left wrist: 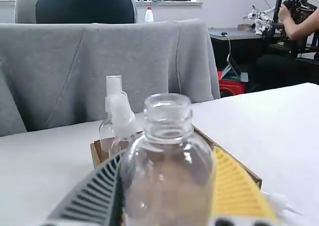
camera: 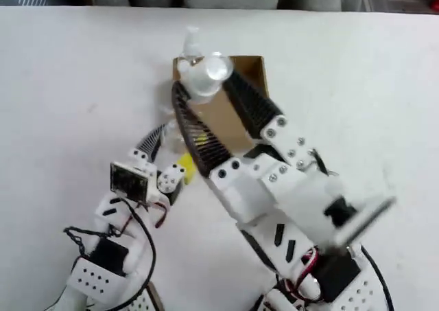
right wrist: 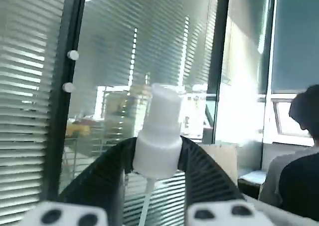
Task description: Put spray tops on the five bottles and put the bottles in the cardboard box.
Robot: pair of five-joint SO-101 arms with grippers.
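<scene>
Nearest the robot, the left gripper (left wrist: 167,158) is clamped on an open bottle (left wrist: 167,176), w/ grey & yellow fingers on either side of its body. The bottle is upright, neck up and bare, prob. held that way so a top can go straight down into it. It sits just short of the cardboard box (left wrist: 97,151), approx. level w/ the table (camera: 357,84). Next out, the right gripper (right wrist: 158,146) is raised higher, its black fingers closed on a spray top (right wrist: 159,136) at the collar. The nozzle points up and the dip tube hangs free below, an orientation that suits threading the tube into a neck. In the high view this top (camera: 209,74) hangs over the box's far-left area, i.e. not yet above the bare bottle, so it needs lining up first. Farther on, inside the box, at least two capped bottles (left wrist: 117,121) stand at the far corner, so the task looks partly done. Main risk is the thin tube missing the mouth, or the clear bottle twisting in the grip during capping.
</scene>
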